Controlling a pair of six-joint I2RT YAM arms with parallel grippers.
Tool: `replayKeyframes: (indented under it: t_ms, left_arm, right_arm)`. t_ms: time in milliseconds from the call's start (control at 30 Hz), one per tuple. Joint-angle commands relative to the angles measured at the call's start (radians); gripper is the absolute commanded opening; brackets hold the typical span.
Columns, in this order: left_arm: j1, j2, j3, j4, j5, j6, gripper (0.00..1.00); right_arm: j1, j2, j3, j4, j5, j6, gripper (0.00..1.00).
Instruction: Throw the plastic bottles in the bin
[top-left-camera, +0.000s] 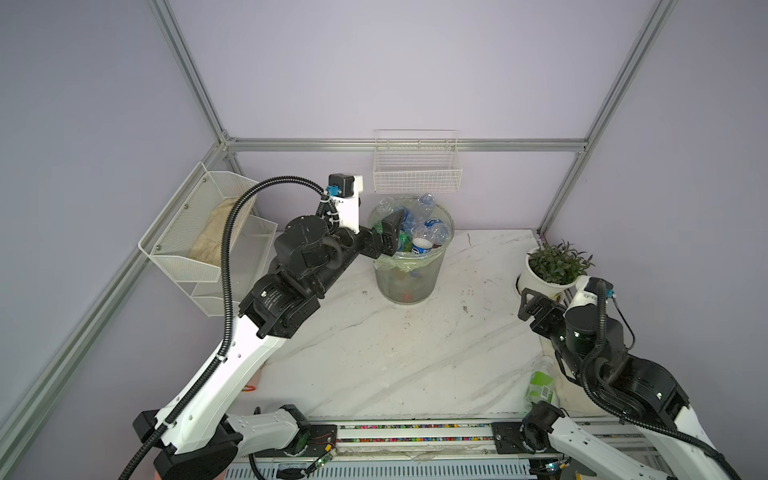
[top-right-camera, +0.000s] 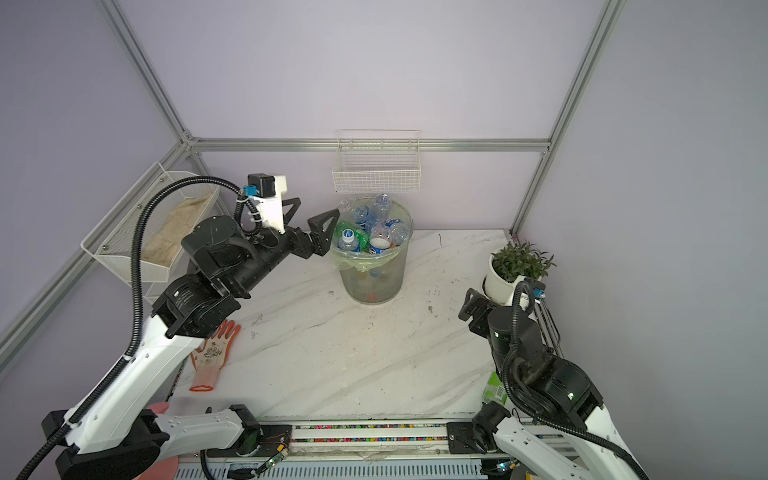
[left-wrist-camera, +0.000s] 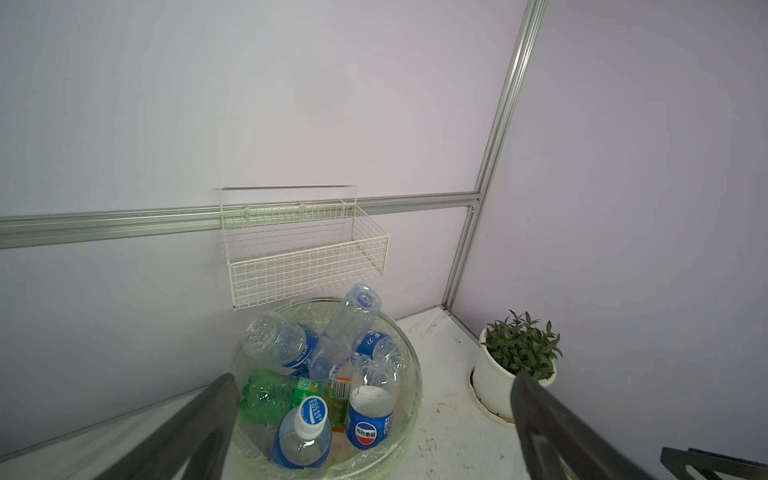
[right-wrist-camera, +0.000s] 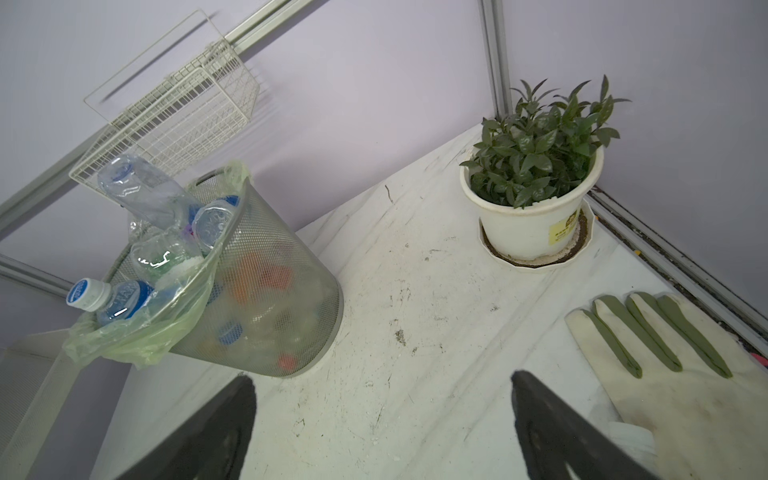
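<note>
BIN: you see the grey mesh bin (top-left-camera: 405, 286), lined with a pale-green bag (right-wrist-camera: 137, 332), upright at the table (top-left-camera: 374, 353) rear centre | CONTENTS: plastic bottles (left-wrist-camera: 365, 415) heaped to the rim, some poking above it; mostly clear with blue labels, one green bottle (left-wrist-camera: 266, 392) | OUTSIDE: one green-labelled bottle (top-left-camera: 539, 384) lies at the table's right front edge.

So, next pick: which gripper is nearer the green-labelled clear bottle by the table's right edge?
Right. The right gripper is behind the bottle, same side; the left gripper is at the grey mesh bin.
</note>
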Motion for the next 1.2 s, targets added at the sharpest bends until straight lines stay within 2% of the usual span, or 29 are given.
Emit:
replayKeyframes:
  t_ms: [0,233,500,600,800,967,1167]
  left_arm:
    - [-0.003,-0.047,-0.096,0.032,-0.07,0.036,1.0]
    - [-0.004,-0.131,-0.249,-0.006,-0.193,0.044,1.0]
    - [-0.005,-0.211,-0.425,-0.02,-0.348,0.047,1.0]
    - [-0.002,-0.238,-0.49,-0.018,-0.4,0.046,1.0]
    - [0.001,-0.293,-0.64,0.018,-0.491,0.04,1.0]
    - [0.043,-0.33,-0.761,0.062,-0.516,0.019,1.0]
    - [0.102,-0.333,-0.837,0.09,-0.54,0.004,1.0]
  right_arm:
    - [-0.002,0.026,-0.02,0.061,-0.038,-0.053,0.97]
    - [-0.002,0.071,-0.051,0.157,-0.059,-0.124,0.97]
    - [-0.002,0.047,-0.14,0.296,-0.05,-0.19,0.97]
    - [-0.002,-0.002,-0.218,0.365,-0.021,-0.151,0.97]
    - [-0.002,-0.084,-0.351,0.505,0.026,-0.199,0.98]
    - [-0.002,-0.047,-0.403,0.527,0.128,-0.193,0.97]
    - [-0.002,0.006,-0.442,0.57,0.221,-0.188,0.97]
